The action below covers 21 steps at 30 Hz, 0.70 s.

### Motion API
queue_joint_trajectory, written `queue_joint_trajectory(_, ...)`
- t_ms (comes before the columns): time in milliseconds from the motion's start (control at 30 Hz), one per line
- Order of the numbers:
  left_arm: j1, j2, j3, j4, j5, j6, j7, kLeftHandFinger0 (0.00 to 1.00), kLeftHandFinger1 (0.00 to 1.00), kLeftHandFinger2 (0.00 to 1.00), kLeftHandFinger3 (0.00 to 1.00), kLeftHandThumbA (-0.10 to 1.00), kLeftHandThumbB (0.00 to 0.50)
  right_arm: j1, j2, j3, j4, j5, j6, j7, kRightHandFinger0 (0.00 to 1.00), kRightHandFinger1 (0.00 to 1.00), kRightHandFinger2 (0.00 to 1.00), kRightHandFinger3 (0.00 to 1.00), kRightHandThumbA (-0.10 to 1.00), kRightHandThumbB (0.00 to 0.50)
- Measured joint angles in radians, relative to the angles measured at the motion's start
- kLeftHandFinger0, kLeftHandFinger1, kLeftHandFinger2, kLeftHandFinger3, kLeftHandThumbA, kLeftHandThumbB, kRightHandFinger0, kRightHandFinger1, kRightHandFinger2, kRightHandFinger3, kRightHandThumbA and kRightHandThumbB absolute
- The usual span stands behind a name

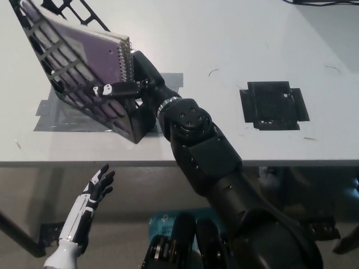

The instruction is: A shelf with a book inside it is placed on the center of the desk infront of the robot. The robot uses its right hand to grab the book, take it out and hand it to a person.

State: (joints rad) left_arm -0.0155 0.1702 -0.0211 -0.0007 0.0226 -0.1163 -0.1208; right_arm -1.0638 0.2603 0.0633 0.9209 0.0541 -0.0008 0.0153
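Shelf (67, 84): black, open lattice of rectangular gaps.
Book (95, 50): purple cover, white page edges, silvery spiral binding.
Right robot hand (126, 84): black, with small white and metallic parts on the fingers.
Left robot hand (96, 188): white with black fingers.
Worktop (224, 33): plain white, a few faint dark scuffs.
Grey tape (67, 115) in strips under the shelf.
Black tape patch (273, 105), roughly square, ragged edges.
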Motion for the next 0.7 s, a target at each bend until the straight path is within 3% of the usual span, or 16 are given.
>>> queue_joint_trajectory(133,-0.001,0.000,0.000,0.000,0.000,0.000,0.000,1.00,1.00,1.00,1.00,1.00,0.317,0.001,0.004,-0.007,-0.013,0.001,0.013,-0.024,0.00,0.00,0.06,0.00,1.00,0.063)
queue_joint_trajectory(333,-0.003,0.001,0.000,0.000,0.001,0.000,0.000,1.00,1.00,1.00,1.00,1.00,0.313,0.002,0.014,-0.050,-0.017,0.017,0.013,-0.037,0.00,0.00,0.00,0.00,1.00,0.005)
queue_joint_trajectory(700,-0.007,0.004,-0.004,0.000,0.007,0.000,0.000,1.00,1.00,1.00,1.00,1.00,0.316,0.009,0.054,-0.249,-0.056,0.169,0.052,-0.014,0.00,0.00,0.00,0.00,1.00,0.068)
